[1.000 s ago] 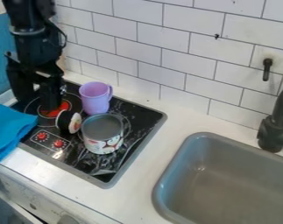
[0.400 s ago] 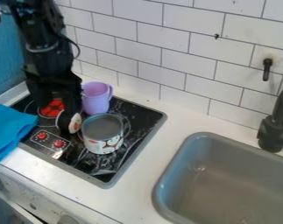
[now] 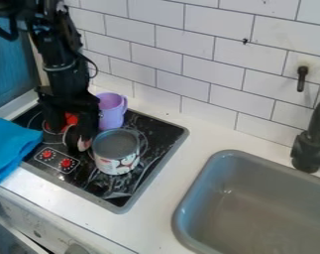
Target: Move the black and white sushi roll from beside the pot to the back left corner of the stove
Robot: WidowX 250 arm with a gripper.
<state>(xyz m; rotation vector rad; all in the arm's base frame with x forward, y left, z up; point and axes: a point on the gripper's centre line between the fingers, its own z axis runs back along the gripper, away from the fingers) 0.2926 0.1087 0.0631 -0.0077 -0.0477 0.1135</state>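
Black arm (image 3: 53, 49) running down from upper left edge, leaning a bit, lower end sitting further right than upper part. Dark cable (image 3: 94, 65) looping out on the right side near the wrist (image 3: 61, 77); thicker black cable (image 3: 5, 33) curving at the far upper left. Pale ring (image 3: 63, 67) wrapping around the forearm just above the wrist. Gripper (image 3: 71, 131) hanging at left of view, pointing down, two fingers standing apart, gap showing between them.

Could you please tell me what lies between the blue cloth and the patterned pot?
Between the blue cloth and the patterned pot, the camera view shows black stovetop with red dials, and a disc standing on edge by the gripper.
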